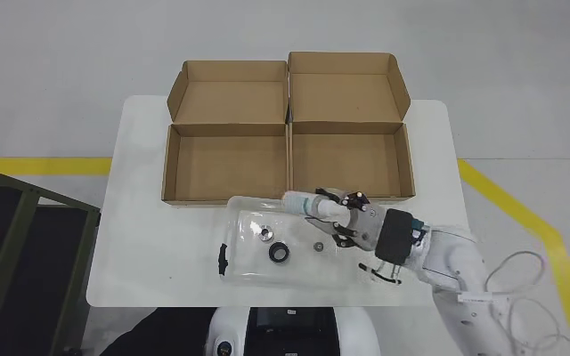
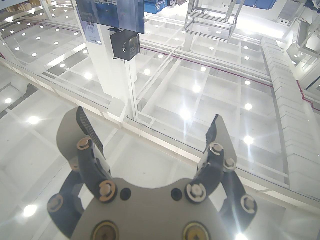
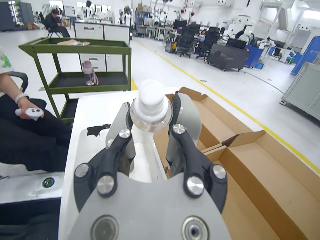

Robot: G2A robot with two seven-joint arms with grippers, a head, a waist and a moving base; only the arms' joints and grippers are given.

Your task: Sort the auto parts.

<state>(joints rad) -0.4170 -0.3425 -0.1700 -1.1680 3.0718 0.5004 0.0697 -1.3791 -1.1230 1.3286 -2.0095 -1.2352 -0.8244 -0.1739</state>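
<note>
My right gripper [image 1: 343, 214] is shut on a white cylindrical part with a clear collar [image 3: 150, 109], held level above the far right end of the clear tray [image 1: 239, 267]; the same part [image 1: 305, 204] points left in the top view. In the tray lie a black ring [image 1: 280, 254], a small silver round part [image 1: 266, 233] and a tiny metal piece [image 1: 318, 246]. Two open cardboard boxes sit behind the tray, the left box [image 1: 227, 165] and the right box [image 1: 350, 163]. My left gripper [image 2: 152, 136] is open, pointing up at the ceiling with nothing between its fingers.
The boxes' lids [image 1: 347, 87] stand open toward the table's far edge. A green cart [image 3: 75, 63] stands off the table's left end. A black mark [image 1: 223, 259] is on the tray's left wall. Bare white table [image 1: 142, 222] lies left of the tray.
</note>
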